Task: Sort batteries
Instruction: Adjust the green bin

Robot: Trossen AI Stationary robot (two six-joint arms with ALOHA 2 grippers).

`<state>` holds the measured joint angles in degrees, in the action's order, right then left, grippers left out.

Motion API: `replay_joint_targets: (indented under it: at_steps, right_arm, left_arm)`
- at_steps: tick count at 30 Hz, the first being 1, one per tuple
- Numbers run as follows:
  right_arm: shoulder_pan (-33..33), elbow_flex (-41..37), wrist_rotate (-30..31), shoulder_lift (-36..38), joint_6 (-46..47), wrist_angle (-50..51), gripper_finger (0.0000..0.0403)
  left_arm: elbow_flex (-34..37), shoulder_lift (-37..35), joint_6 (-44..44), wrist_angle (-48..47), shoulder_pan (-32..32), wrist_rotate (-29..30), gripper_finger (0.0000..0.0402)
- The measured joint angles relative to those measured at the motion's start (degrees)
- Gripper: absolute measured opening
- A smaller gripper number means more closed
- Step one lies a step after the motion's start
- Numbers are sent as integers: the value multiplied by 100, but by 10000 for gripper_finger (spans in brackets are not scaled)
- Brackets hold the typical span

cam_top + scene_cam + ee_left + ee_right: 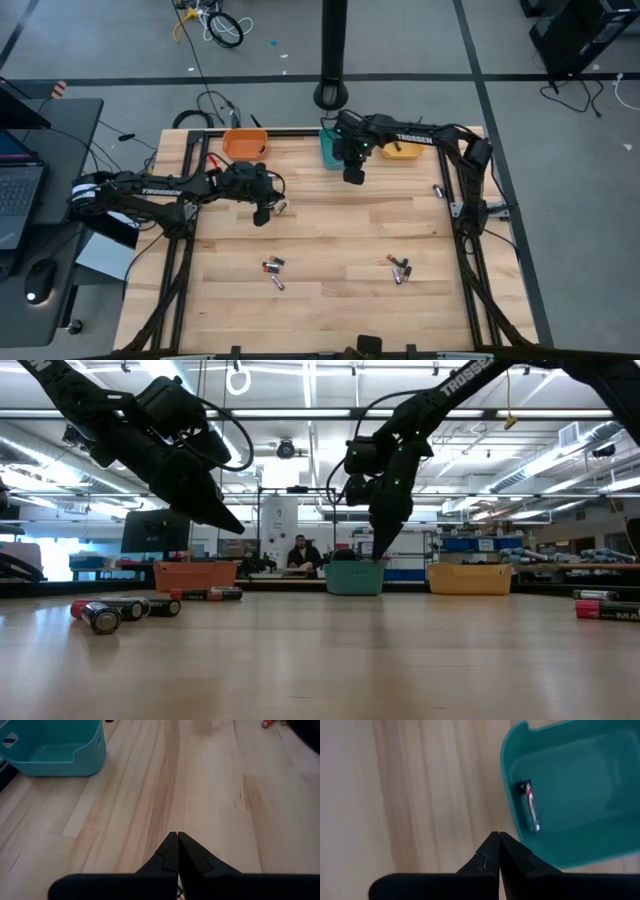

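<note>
My left gripper (262,215) is shut and empty, raised above the table's left middle (232,526). A small battery (281,207) lies on the wood just right of it. My right gripper (353,176) is shut and empty, hanging in front of the teal bin (333,150), by the bin's near rim (507,820). One black-and-red battery (531,805) lies inside the teal bin. More batteries lie in two small groups near the front, left (273,267) and right (400,268). One lies at the right edge (438,190).
The orange bin (245,145), the teal bin and the yellow bin (405,150) stand in a row along the far edge. Bare wood lies between the two arms (330,230). A person (300,553) sits in the room beyond the table.
</note>
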<state>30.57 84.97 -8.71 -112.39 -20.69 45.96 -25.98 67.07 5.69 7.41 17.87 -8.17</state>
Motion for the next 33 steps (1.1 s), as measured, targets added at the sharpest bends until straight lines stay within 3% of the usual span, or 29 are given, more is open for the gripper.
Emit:
replay_joint_targets:
  at_steps: [5,33]
  right_arm:
    - [0,-2,338,-128,122,-370,12]
    - [59,402,600,-140,597,-559,12]
  left_arm:
    - [0,0,2,9,-25,37,5]
    - [0,0,7,-1,-46,73,5]
